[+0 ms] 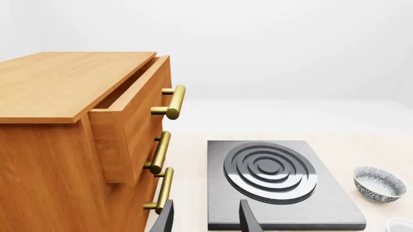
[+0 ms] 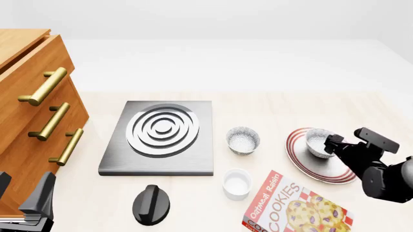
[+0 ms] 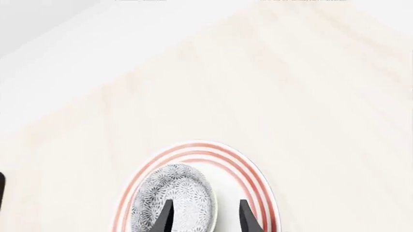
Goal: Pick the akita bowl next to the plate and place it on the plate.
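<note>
The akita bowl [image 2: 318, 141] sits on the far left part of the red-ringed plate [image 2: 316, 167]. My right gripper [image 2: 333, 145] is at the bowl's right rim. In the right wrist view the right gripper [image 3: 205, 220] is open. One of its fingers is over the inside of the bowl [image 3: 181, 186] and the other is outside, over the plate [image 3: 253, 175]; no grip on the rim shows. My left gripper [image 2: 22, 191] hangs open and empty at the near left, beside the cabinet, and is also seen as the left gripper [image 1: 206, 220].
A second identical bowl [image 2: 243, 140] stands between the stove [image 2: 129, 159] and the plate, also seen as the bowl [image 1: 379, 183]. A white cup [image 2: 237, 182], a cookies box [image 2: 293, 210] and a black knob [image 2: 150, 204] lie near the front. A wooden cabinet [image 2: 26, 121] fills the left, its top drawer [image 1: 129, 121] partly open.
</note>
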Robot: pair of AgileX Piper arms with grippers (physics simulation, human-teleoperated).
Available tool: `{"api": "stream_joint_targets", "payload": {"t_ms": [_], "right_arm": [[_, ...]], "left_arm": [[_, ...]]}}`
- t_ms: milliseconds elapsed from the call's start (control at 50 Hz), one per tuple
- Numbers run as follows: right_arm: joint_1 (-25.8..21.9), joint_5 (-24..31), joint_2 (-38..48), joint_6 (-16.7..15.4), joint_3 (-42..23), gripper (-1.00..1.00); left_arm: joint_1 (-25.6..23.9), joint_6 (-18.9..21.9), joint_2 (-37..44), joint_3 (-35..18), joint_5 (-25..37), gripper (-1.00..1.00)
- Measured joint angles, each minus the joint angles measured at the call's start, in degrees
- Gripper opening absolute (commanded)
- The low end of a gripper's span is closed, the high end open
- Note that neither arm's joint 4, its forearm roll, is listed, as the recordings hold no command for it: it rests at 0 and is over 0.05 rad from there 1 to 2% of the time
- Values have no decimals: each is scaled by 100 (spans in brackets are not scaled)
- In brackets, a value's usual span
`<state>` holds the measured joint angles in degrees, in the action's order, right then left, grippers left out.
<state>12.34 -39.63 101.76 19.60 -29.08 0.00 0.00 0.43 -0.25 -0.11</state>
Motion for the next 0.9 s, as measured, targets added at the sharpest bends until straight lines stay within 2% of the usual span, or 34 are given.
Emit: {"api": "stream_joint_targets", "payload": {"t_ms": [460, 900], "right_arm": [[6, 407, -674, 130, 60, 100], [-143, 1079, -2230, 390, 409, 100]], "left_arm": [[0, 0, 0, 0, 0, 100], [0, 0, 0, 0, 0, 100]]}}
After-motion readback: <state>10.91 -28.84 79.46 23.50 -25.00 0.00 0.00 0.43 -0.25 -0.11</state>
